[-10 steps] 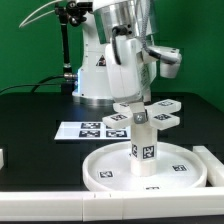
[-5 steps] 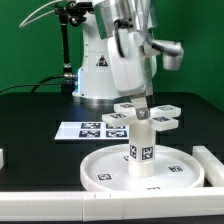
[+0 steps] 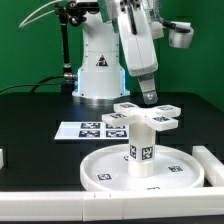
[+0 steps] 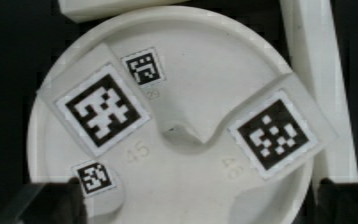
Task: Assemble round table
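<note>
Green backdrop wall (image 3: 30,45), black tabletop (image 3: 35,115)

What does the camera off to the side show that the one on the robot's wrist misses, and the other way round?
Only the exterior view shows the arm and its hand lifted clear above the cross-shaped piece, plus the marker board. Only the wrist view shows the tags on the parts up close and large. Both show the round disc with the leg standing on it.
</note>
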